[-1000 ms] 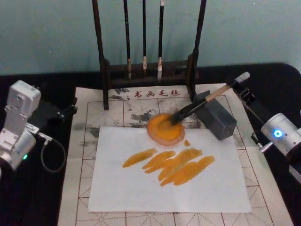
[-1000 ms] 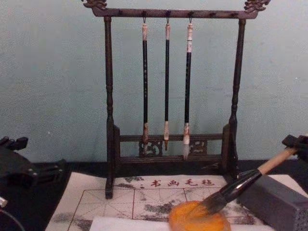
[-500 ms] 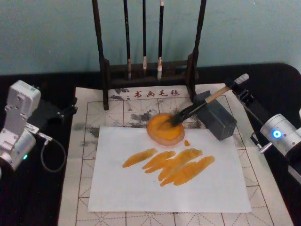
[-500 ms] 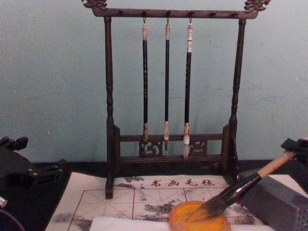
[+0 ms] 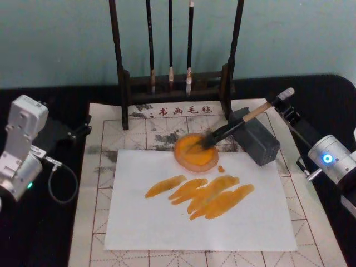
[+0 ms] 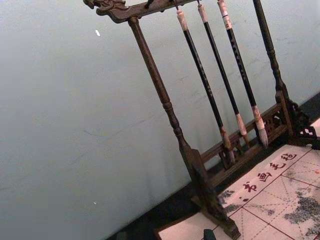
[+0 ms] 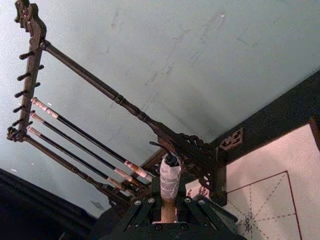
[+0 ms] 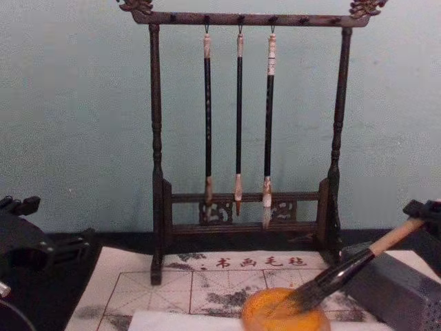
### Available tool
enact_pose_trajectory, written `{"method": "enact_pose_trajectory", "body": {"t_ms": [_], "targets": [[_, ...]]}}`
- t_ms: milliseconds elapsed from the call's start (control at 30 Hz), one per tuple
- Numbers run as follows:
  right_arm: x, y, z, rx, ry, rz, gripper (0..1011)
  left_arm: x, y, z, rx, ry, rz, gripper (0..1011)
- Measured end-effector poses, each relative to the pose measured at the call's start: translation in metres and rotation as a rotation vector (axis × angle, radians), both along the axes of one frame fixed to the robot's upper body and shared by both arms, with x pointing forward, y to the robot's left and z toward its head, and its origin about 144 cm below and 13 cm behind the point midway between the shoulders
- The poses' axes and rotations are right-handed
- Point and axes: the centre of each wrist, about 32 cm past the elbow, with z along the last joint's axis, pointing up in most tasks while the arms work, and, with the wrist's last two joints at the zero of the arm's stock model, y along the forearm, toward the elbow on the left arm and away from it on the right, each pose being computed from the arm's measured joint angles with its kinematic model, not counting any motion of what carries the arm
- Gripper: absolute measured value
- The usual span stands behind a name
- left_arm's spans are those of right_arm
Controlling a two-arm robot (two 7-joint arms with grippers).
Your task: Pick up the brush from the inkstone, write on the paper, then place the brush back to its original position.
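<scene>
Putting the brush (image 5: pixel 233 125) back looks like the job now. Its dark hairy tip sits in the round orange dish (image 5: pixel 186 158). Its handle leans on the grey block (image 5: pixel 258 143) and points to about 2 o'clock. The right claw (image 5: pixel 285 99) is clamped on the far end of the handle.

To do this well, I think the claw should let go slowly, and only when the brush rests on the dish and the block. Then it will not roll or flick ink. After that, pulling away toward 2 o'clock seems safest.

The dish sits on the 12 o'clock edge of the white paper (image 5: pixel 167 222), with the block at its 3 o'clock. The left claw (image 5: pixel 80 130) is parked beside the mat (image 5: pixel 94 211) at 9 o'clock.

I count one big brush, one dish, one block and one sheet of paper. Three thin brushes (image 5: pixel 170 39) hang on one rack (image 5: pixel 119 67) at 12 o'clock. The paper has four or five orange strokes (image 5: pixel 211 194), some touching.
</scene>
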Motion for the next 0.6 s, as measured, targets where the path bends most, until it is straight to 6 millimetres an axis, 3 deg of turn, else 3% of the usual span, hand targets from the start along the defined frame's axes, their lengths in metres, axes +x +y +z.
{"method": "enact_pose_trajectory", "body": {"t_ms": [600], "targets": [[-0.0004, -0.0001, -0.0002, -0.001, 0.0, 0.001, 191, 0.0, 0.0, 0.0, 0.0, 0.0, 0.0, 1001]]}}
